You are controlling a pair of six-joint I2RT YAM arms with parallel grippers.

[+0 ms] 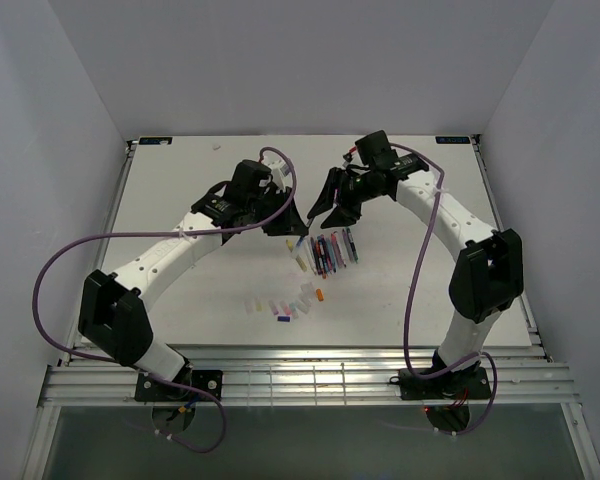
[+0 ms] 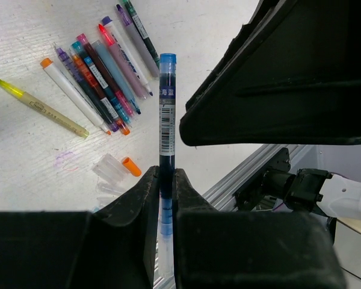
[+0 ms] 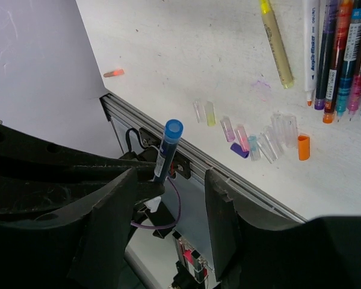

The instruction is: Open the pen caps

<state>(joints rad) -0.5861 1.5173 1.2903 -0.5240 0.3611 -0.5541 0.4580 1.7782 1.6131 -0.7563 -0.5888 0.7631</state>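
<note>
Hazard: left gripper (image 2: 165, 177) clamps blue pen (image 2: 167, 120), cap (image 2: 168, 60) at 6 o'clock; right gripper (image 3: 168, 180), jaws parted, may close off-centre and slip.

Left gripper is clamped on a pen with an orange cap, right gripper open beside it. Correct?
Not quite: the cap is clear, not orange, as the left wrist view shows. The left gripper is clamped on that pen, the right gripper open beside it.

On the bench (image 1: 180, 200), loose pen caps (image 1: 292, 303) lie between the row of pens (image 1: 332, 252) and the near edge, and another pen (image 2: 166, 120) sits clamped between the fingers (image 2: 145, 198) of the left gripper (image 2: 166, 176).
</note>
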